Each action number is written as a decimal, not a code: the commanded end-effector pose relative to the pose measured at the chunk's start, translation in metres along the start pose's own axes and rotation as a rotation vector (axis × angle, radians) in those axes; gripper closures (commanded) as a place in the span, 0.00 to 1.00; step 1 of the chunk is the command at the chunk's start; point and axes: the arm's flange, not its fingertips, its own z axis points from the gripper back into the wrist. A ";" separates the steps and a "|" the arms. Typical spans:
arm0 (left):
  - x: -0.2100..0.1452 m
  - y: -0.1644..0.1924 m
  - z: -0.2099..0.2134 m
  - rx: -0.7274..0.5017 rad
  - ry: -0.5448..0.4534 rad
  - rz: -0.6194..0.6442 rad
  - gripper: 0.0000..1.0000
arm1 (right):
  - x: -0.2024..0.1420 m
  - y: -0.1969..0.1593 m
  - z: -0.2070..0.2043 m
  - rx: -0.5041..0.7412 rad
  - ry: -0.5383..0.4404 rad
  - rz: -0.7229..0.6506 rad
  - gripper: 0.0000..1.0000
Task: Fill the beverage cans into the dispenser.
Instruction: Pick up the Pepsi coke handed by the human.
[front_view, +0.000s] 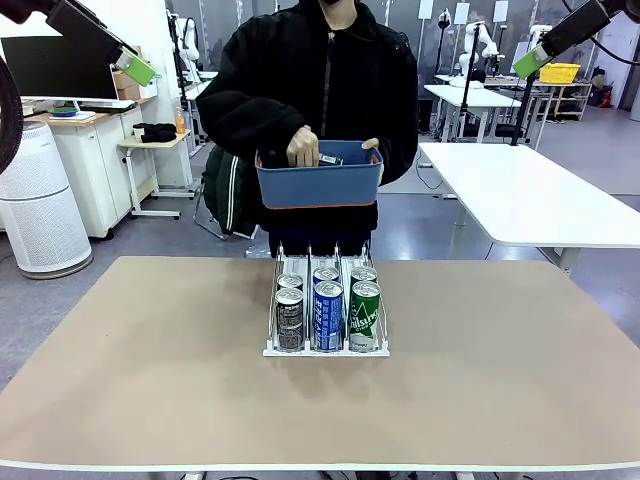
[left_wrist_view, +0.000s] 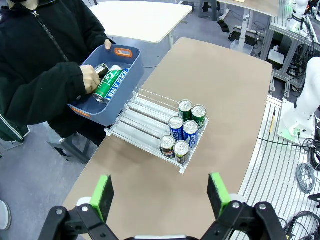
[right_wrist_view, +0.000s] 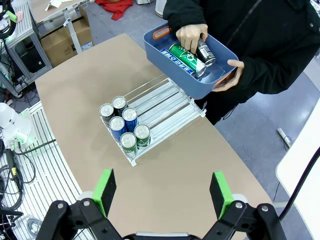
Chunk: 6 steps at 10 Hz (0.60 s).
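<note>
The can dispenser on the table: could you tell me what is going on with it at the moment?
A person at the far side holds a blue tub with one hand and grips a dark can inside it with the other hand; a green can lies there too. The dispenser holds six cans at its front, two per lane. The left gripper and right gripper hang open above the table, holding nothing.

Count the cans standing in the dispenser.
6 in the dispenser: front black can, blue can, green can; rear black can, rear blue can, rear green can. None looks hidden.
</note>
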 end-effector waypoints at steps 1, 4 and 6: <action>-0.001 -0.001 0.000 -0.008 -0.004 -0.001 0.00 | -0.001 0.000 -0.001 0.000 0.003 0.001 0.00; -0.001 -0.001 0.000 -0.008 -0.004 -0.001 0.00 | -0.001 0.000 -0.001 0.000 0.003 0.001 0.00; -0.001 -0.001 0.000 -0.008 -0.004 -0.001 0.00 | -0.001 0.000 -0.001 0.000 0.003 0.001 0.00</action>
